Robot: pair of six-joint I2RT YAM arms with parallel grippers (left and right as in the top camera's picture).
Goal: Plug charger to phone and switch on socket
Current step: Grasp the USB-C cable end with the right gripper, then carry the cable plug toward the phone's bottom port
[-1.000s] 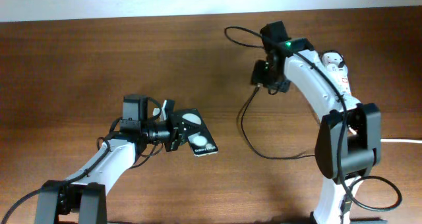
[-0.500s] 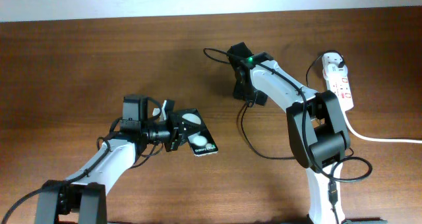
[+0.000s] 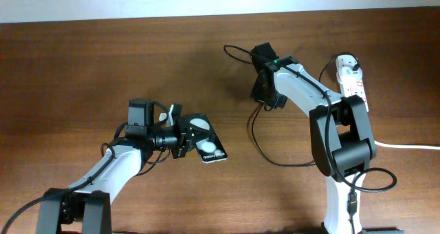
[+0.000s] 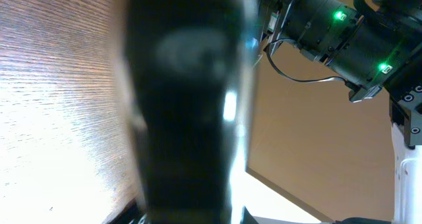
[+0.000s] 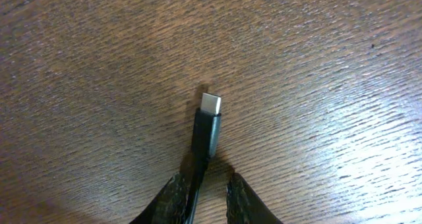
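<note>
The phone (image 3: 206, 143) is a black slab with two white round spots, held tilted off the table by my left gripper (image 3: 187, 139), which is shut on its left end. In the left wrist view the phone (image 4: 184, 105) is a dark blur filling the middle. My right gripper (image 3: 265, 91) is at the back centre, closing on the charger cable (image 3: 253, 132) just behind its plug tip. The right wrist view shows the silver-tipped plug (image 5: 210, 105) sticking out ahead of the fingers (image 5: 206, 188) above the wood. The socket (image 3: 352, 82) lies at the back right. The adapter is not in view.
The black cable (image 3: 230, 49) loops behind the right gripper and trails forward in a curve towards the right arm's base (image 3: 295, 164). The socket's thick white cord (image 3: 405, 146) runs off the right edge. The right arm (image 4: 343, 33) shows in the left wrist view.
My right gripper swung left from the back, then came back slightly right; the charger cable stayed on the table. The left arm and the phone have not moved.
</note>
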